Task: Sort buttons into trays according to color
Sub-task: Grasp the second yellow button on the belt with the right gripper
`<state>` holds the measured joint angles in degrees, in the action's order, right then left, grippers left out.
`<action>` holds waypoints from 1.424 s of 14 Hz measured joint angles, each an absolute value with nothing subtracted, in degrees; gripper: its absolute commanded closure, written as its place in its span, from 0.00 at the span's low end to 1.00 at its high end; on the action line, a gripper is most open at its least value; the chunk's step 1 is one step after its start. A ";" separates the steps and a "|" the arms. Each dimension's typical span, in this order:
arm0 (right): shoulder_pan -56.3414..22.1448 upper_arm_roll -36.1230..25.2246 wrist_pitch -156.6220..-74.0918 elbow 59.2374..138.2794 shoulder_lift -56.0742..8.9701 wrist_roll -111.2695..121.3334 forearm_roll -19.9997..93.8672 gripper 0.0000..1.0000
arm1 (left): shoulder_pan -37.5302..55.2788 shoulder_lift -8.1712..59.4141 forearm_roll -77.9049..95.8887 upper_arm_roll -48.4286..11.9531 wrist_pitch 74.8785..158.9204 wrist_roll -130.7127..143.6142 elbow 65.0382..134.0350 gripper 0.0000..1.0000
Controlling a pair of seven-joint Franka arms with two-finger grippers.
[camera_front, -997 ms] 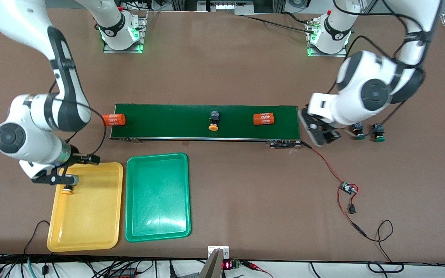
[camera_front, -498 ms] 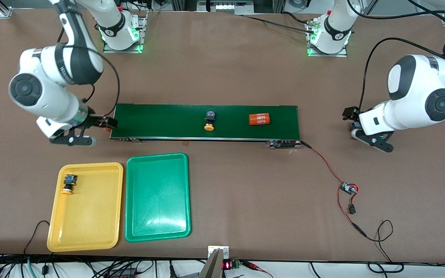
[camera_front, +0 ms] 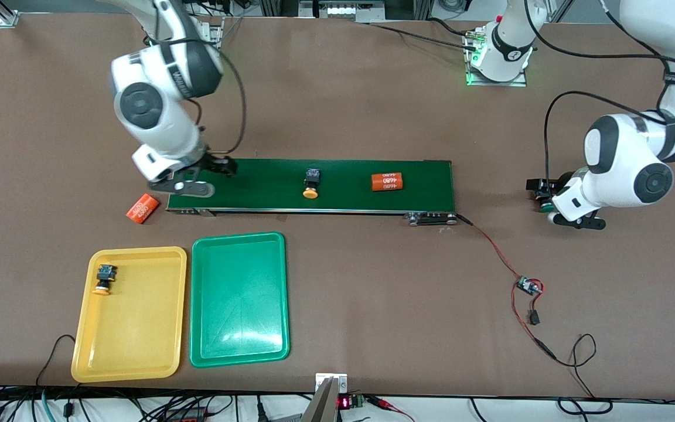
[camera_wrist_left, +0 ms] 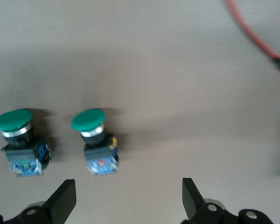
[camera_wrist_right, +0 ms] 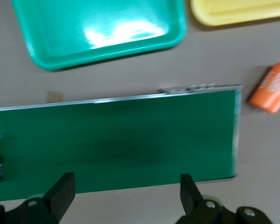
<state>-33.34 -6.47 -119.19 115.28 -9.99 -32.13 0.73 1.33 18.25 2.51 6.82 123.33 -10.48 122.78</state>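
Right pincer [camera_front: 194, 186] spread over the conveyor belt [camera_front: 343, 184] – left pincer [camera_wrist_left: 128, 203] spread, empty, above two green-capped buttons [camera_wrist_left: 97, 140]

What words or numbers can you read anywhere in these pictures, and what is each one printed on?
"4680": on the orange cylinder on the conveyor belt, printed twice.
"4680": on the orange cylinder lying on the table off the belt's end, small, only just legible.
Lettering on the right arm's forearm: too small to read.
Red digits on the small display at the table edge: unreadable.
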 measured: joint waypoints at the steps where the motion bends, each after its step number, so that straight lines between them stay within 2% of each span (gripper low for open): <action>1: -35.20 -6.45 -120.69 115.43 -10.81 -34.07 0.73 0.00 | 1.32 18.25 2.51 7.33 127.15 -10.48 125.28 0.00; 3: -37.91 -6.44 -124.32 115.53 -12.83 -37.32 0.73 0.00 | 1.33 18.23 2.51 7.68 131.63 -10.39 128.06 0.00; 8: -42.14 -6.45 -135.55 115.56 -17.82 -40.15 0.73 0.00 | 1.36 18.64 0.70 8.60 135.36 -10.28 129.88 0.00; 10: -42.82 -6.45 -137.82 115.55 -19.28 -40.21 0.73 0.00 | 1.37 19.40 -0.05 8.87 136.27 -10.24 130.31 0.12; 13: -43.36 -6.45 -138.68 115.54 -20.36 -40.22 0.73 0.00 | 1.37 20.90 -0.06 8.98 136.69 -9.50 130.44 0.36; 16: -44.21 -6.45 -138.82 115.54 -20.81 -40.24 0.83 0.00 | 1.39 22.28 -0.06 8.98 137.03 -9.22 130.46 0.65; 17: -44.54 -6.45 -138.96 115.54 -21.00 -40.29 1.21 0.00 | 1.40 22.45 -0.06 8.98 137.06 -9.21 130.46 0.70; 20: -45.37 -6.45 -139.68 115.54 -22.03 -40.36 2.18 0.00 | 1.46 22.15 -0.06 8.98 136.94 -9.19 129.92 0.71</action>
<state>-45.37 -6.45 -139.68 115.54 -22.03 -40.36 2.18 1.46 22.15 -0.06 8.98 136.94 -9.19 129.92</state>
